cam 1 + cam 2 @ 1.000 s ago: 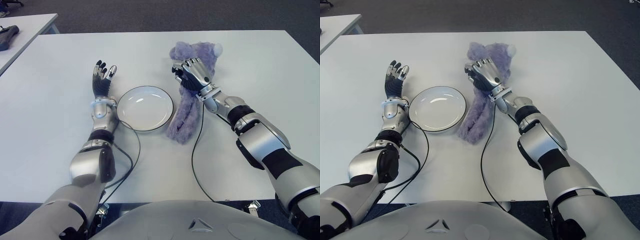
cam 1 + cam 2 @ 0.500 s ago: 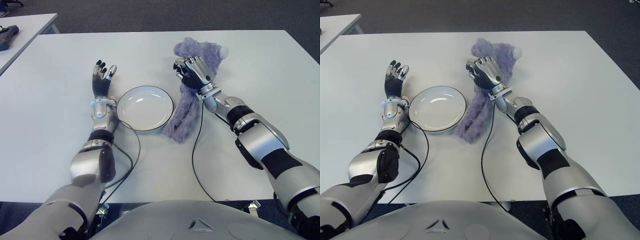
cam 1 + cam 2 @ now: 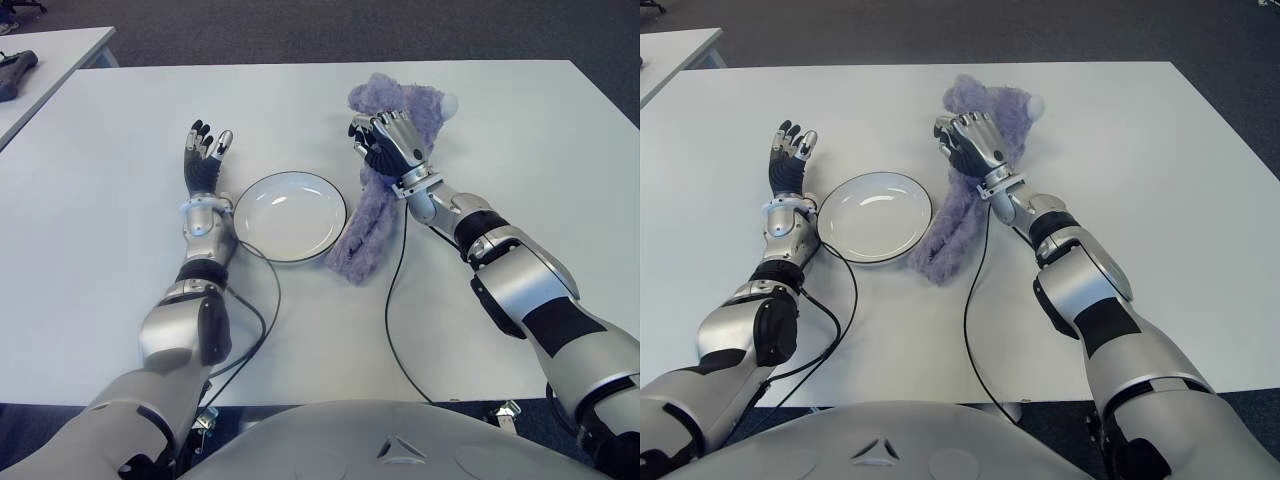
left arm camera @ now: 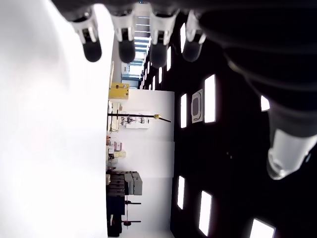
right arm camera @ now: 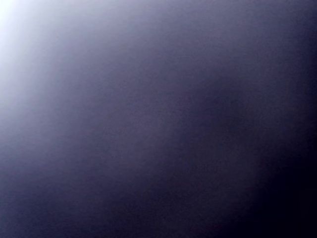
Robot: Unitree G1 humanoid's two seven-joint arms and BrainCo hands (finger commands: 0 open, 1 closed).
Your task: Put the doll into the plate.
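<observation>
Just right of plate (white), right hand is shut on top of doll.

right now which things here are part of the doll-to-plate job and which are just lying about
Part of the job:
- purple plush doll, under the shut right hand, lower end beside the plate
- white plate, nothing in it
- left hand, open, idle left of the plate

Just lying about:
- black cables on the white table
- dark object on the neighbouring table

left hand fingers spread (empty), white table
</observation>
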